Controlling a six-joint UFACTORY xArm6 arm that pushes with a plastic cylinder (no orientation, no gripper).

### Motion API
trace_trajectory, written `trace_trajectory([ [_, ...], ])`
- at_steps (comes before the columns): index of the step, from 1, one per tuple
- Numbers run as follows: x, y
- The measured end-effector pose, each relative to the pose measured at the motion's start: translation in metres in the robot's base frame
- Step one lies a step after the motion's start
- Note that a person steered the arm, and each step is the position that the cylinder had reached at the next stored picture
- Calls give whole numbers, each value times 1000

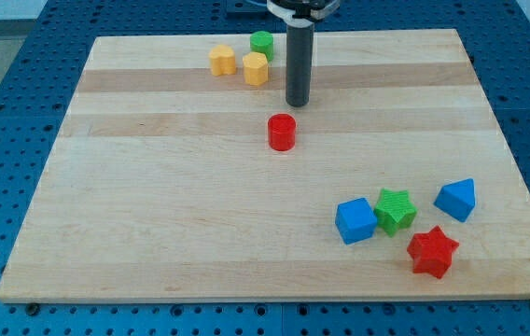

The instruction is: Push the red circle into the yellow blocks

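Note:
The red circle [282,132] stands on the wooden board a little above the view's middle. Two yellow blocks sit near the view's top: one [222,61] to the left and a hexagonal one [256,69] just right of it. My tip [298,103] is on the board just above and slightly right of the red circle, with a small gap between them. The tip is to the right of the yellow blocks.
A green circle [262,42] sits above the yellow hexagon. At the view's lower right lie a blue cube [355,221], a green star [395,210], a blue block [456,199] and a red star [432,251]. The board [153,205] lies on a blue pegboard.

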State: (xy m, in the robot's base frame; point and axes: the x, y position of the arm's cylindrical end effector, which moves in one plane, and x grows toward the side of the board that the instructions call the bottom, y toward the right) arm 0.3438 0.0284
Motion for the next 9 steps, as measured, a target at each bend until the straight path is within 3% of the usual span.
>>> trace_trajectory([
  [2,18,21],
  [3,51,57],
  [4,87,38],
  [5,68,-36],
  [6,-7,-92],
  [7,28,-89],
  [8,21,-139],
  [9,-27,-143],
])
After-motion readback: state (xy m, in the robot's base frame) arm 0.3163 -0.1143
